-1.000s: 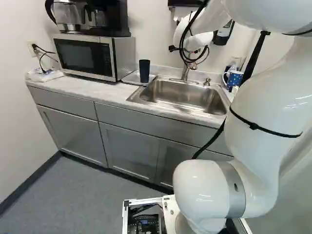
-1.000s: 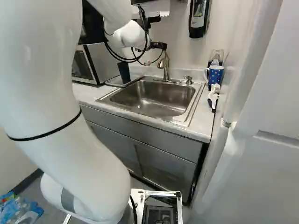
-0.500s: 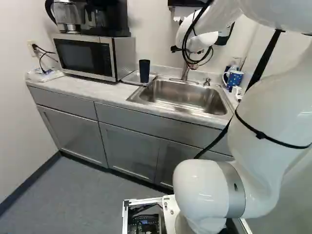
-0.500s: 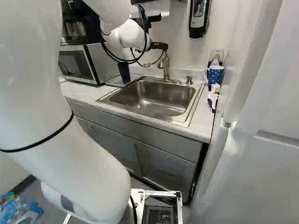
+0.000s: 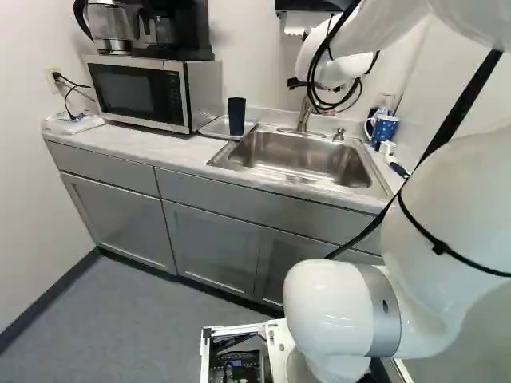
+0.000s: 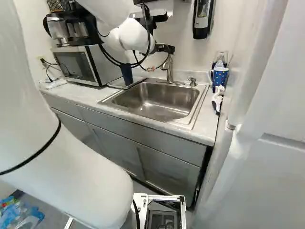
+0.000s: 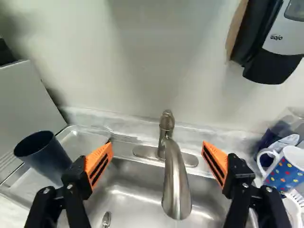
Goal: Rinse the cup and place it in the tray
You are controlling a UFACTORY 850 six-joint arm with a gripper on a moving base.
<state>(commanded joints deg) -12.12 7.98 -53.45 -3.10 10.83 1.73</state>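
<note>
Since the earlier frames, the arm (image 5: 447,239) has shifted against its lowest joint, farther right in the left base view, carrying its fingers (image 6: 151,69) along; in the right base view its thick lower part now uncovers more of the microwave (image 6: 76,65). Base and sink (image 5: 299,158) have kept their places. Over the back of the sink, the fingers stand spread wide with nothing pinched. Most in their way is the faucet (image 7: 175,180) at the sink's back edge: it rises ahead of them and its spout curves forward in the gap, apart from both. Beside the sink on its microwave side, the dark cup (image 5: 236,116) stands upright on the tray (image 6: 114,84), behind one finger in the wrist view; whether they touch, I cannot tell. Farther from the sink on that same side is the microwave, with the coffee maker (image 5: 164,32) on top. Across the sink, on the counter (image 6: 206,125), stand the spotted mug (image 6: 219,76) and, nearer the front, a brush (image 6: 217,101). Above that end of the sink, the soap dispenser (image 6: 203,18) hangs on the wall.
</note>
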